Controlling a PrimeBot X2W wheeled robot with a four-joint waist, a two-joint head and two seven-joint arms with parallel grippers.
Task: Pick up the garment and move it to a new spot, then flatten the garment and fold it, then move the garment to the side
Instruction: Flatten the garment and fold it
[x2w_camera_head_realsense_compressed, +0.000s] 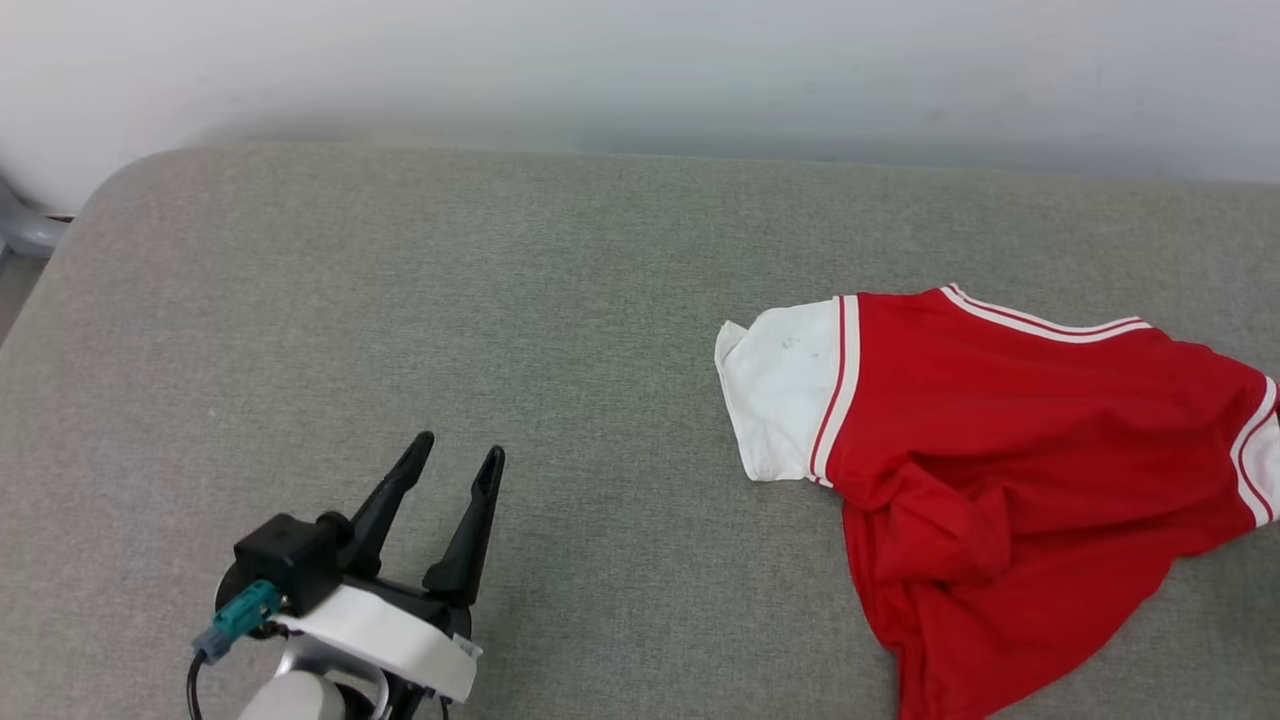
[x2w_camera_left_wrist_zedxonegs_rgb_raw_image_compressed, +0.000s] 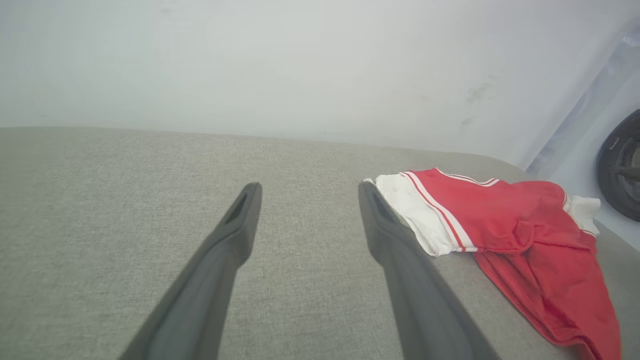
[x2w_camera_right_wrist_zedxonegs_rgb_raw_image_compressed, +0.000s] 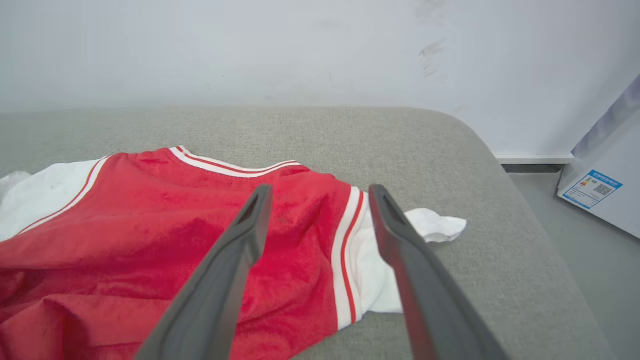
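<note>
Garment, count one: I am seeing one red jersey T-shirt (x2w_camera_head_realsense_compressed: 1000, 450) lying crumpled on the right part of the grey padded surface (x2w_camera_head_realsense_compressed: 400, 300). Its striped neckline is facing the white wall (x2w_camera_head_realsense_compressed: 640, 60), and its lower part is bunching in folds toward me.
Sleeves, count two: both are white with red-and-white stripe trim. The one sleeve (x2w_camera_head_realsense_compressed: 780, 400) is pointing toward the middle of the surface, and the other sleeve (x2w_camera_right_wrist_zedxonegs_rgb_raw_image_compressed: 395, 260) is lying at the far right side.
Left gripper: the left gripper (x2w_camera_head_realsense_compressed: 459, 448) is hovering over bare grey fabric at the lower left, well apart from the T-shirt. Its two dark fingers (x2w_camera_left_wrist_zedxonegs_rgb_raw_image_compressed: 225, 245) are standing spread, with nothing between them.
Right gripper: the right gripper (x2w_camera_right_wrist_zedxonegs_rgb_raw_image_compressed: 320, 189) is pointing over the shoulder beside the far-right sleeve. Its two fingers (x2w_camera_right_wrist_zedxonegs_rgb_raw_image_compressed: 242, 235) are standing wide and are gripping nothing. The tips are not touching the cloth.
Other things: one white box (x2w_camera_right_wrist_zedxonegs_rgb_raw_image_compressed: 600, 200) with one blue label (x2w_camera_right_wrist_zedxonegs_rgb_raw_image_compressed: 592, 189) is standing on the floor (x2w_camera_right_wrist_zedxonegs_rgb_raw_image_compressed: 560, 260) beside the rounded corner of the surface. One dark round object (x2w_camera_left_wrist_zedxonegs_rgb_raw_image_compressed: 622, 165) is showing at the right edge of the left wrist view, and I cannot tell what it is.
</note>
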